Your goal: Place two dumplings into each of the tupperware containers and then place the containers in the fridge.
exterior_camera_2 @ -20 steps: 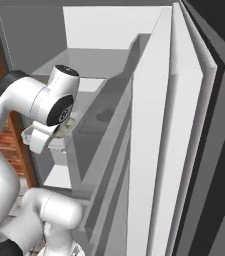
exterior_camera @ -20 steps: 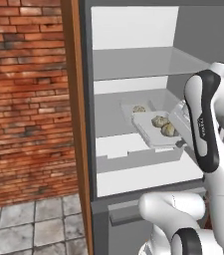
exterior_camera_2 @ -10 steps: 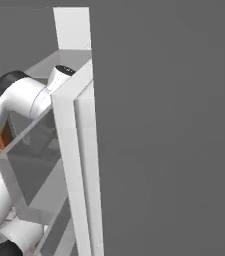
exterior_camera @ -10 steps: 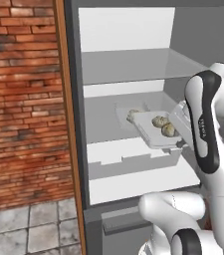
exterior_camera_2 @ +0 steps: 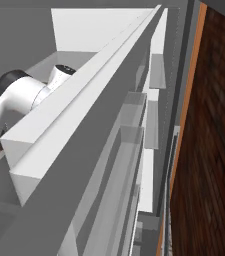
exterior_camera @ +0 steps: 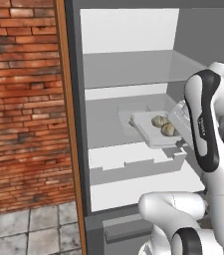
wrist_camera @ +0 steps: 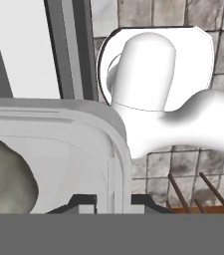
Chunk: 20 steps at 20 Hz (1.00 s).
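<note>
In the left base view a brick wall [exterior_camera: 21, 104] fills the left side, and next to it a brown wooden upright [exterior_camera: 69, 124] edges the open fridge [exterior_camera: 128, 60], whose white interior and glass shelves face the camera. Compared with a second ago the whole picture has slid, so the base has driven and the fridge opening now sits more squarely ahead; that is camera movement, not the shelves moving. Within the fridge, a tupperware container [exterior_camera: 148, 130] hangs level just over the middle shelf, carrying two dumplings [exterior_camera: 163, 125] side by side near its right end. Relative to the shelf it has come a little further in and right than it was. Behind it, a second pale tray edge [exterior_camera: 125, 117] seems to lie on the same shelf, though it is too faint to be sure. To the right, the white arm [exterior_camera: 205, 119] reaches to the container's right edge.

In the hand view the gripper [wrist_camera: 112, 200] has its fingers closed narrowly on the container's rim, one tip either side of the wall, so it has hold of the tray; one dumpling shows at the lower left inside it.

My reading is that this container is being carried into the fridge and is nearly over its resting spot; lowering it onto the shelf and letting go looks like what is left for this tray
</note>
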### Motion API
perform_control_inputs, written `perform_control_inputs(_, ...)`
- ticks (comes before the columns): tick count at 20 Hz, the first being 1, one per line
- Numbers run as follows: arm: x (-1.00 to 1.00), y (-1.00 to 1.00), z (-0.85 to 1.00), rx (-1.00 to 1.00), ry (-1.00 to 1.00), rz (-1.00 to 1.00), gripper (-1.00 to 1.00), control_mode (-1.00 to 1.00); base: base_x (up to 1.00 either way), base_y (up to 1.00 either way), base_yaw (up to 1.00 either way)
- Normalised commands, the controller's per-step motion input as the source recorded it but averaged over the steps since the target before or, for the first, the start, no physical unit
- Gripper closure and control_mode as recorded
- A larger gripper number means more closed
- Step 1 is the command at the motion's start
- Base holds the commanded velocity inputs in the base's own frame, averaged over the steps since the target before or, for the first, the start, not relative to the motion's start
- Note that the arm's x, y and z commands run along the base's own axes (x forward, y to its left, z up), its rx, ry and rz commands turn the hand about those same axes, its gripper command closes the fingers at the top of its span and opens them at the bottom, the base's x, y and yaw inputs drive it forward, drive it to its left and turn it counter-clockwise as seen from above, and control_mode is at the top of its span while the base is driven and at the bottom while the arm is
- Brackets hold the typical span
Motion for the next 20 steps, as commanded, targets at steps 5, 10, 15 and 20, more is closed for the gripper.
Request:
perform_control_inputs(5,0.0,0.0,0.0,0.0,0.0,0.0,1.0,1.0,0.38,-0.01,0.0)
perform_control_inputs(10,-0.02,-0.01,0.0,0.0,0.01,0.0,1.0,-1.0,0.0,0.0,0.0)
perform_control_inputs(15,-0.43,-0.14,0.08,0.0,-0.27,0.01,1.0,-1.0,0.0,0.0,0.0)
perform_control_inputs(20,-0.09,-0.03,0.35,0.0,-0.37,0.0,1.0,-1.0,0.0,0.0,0.0)
